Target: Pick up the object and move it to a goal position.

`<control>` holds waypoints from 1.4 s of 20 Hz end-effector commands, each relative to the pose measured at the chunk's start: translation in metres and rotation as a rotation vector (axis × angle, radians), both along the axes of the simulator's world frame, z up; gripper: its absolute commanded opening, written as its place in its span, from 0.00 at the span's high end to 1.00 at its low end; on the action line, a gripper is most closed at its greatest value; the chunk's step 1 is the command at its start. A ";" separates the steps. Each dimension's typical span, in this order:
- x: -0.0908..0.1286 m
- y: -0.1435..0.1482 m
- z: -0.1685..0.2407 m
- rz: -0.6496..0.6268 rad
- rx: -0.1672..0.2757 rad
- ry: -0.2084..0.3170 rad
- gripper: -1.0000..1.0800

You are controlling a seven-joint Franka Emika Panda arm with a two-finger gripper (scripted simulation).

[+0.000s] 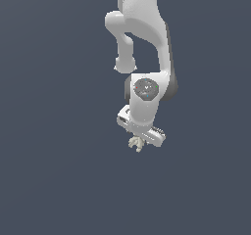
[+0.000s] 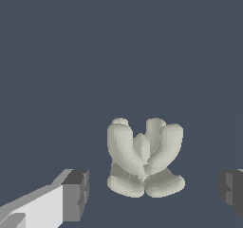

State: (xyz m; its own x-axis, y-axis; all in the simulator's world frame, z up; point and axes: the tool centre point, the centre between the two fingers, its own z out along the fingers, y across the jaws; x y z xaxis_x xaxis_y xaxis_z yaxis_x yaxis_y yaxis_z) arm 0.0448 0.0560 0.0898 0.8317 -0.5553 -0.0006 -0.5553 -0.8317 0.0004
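The gripper [image 2: 152, 194] stands spread wide, its fingers [image 2: 76, 196] well apart with the object [image 2: 144, 158] between them, touching neither. In the exterior view the object [image 1: 136, 143] sits just beneath the gripper [image 1: 142, 138] on the dark surface [image 1: 49, 180] — closing in looks next.
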 end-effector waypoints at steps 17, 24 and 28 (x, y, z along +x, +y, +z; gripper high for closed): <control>0.000 0.000 -0.050 -0.005 0.000 -0.001 0.04; 0.000 0.000 -0.050 -0.005 0.000 -0.001 1.00; 0.000 0.000 -0.050 -0.005 0.000 -0.001 1.00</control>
State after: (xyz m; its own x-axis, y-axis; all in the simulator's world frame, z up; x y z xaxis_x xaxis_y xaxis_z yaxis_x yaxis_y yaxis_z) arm 0.0451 0.0564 0.0396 0.8293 -0.5588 -0.0001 -0.5588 -0.8293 -0.0002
